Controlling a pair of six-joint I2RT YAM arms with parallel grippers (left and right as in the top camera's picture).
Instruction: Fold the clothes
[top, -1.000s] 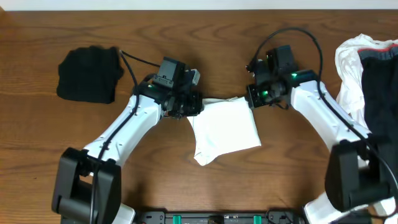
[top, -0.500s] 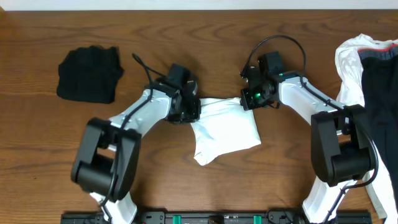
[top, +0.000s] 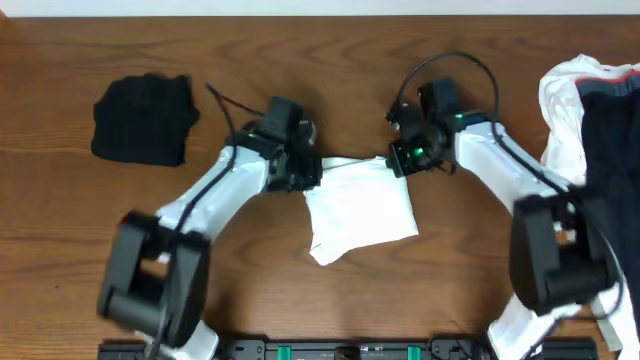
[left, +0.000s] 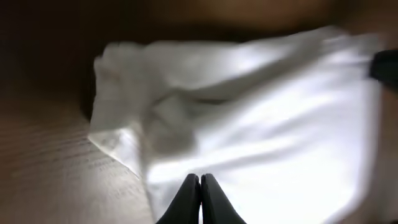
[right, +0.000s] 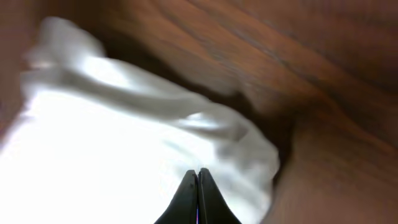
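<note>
At the near edge of the table (top: 330, 50) both arms rise from their bases and reach away and inward, towards each other. The left arm (top: 215, 190) slants up and to the right. The right arm (top: 500, 165) slants up and to the left, its elbow bent near the table's right side.

Between them lies the white garment (top: 360, 205), folded into a rough square at the table's centre, with its nearest corner bunched and pointing to the near left. Its far edge forms a narrow band running from one gripper to the other.

The left gripper (top: 312, 172) sits at the far left corner of that edge. In its wrist view the tips (left: 200, 186) are pressed together over the white fabric, so it is shut empty above the cloth. The right gripper (top: 398, 160) sits at the far right corner, and its tips (right: 198, 183) are likewise shut empty above the white fabric, with bare wood beyond.

Farther off to the left, well apart from the arms, a black garment (top: 143, 120) lies folded. At the right edge a heap of clothes (top: 570, 110) lies crumpled, white cloth with a dark piece over it.
</note>
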